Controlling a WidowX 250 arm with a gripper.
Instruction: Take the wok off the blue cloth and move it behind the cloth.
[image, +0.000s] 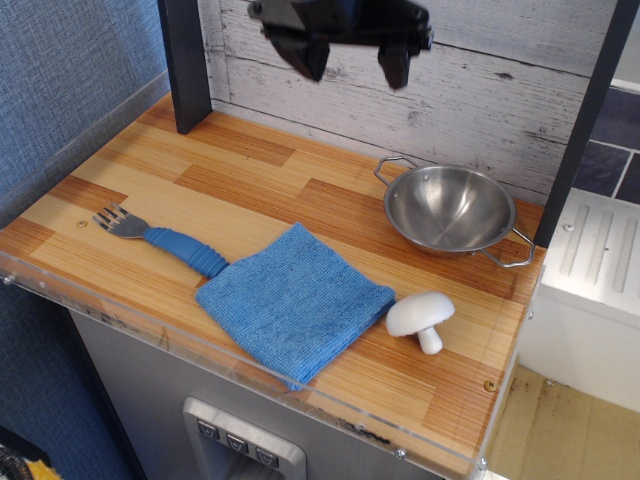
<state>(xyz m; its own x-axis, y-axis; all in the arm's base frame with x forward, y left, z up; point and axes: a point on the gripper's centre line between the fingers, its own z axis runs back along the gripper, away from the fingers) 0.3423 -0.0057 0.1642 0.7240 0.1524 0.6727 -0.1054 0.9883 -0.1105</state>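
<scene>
1. Table (250, 190): wood-plank top in mixed brown strips, with a clear plastic strip along the front edge; whitewashed board wall behind, blue textured wall at left.
2. Wok (450, 208): stainless steel, upright on the bare table at the back right, apart from the cloth.
3. Blue cloth (295, 300): flat, near the front edge.
4. Fork (160, 237): blue handle, just left of the cloth.
5. Toy mushroom (423, 317): white, just right of the cloth.
6. Hand (352, 55): black, at the top edge, fingers spread, grasping nothing.
</scene>
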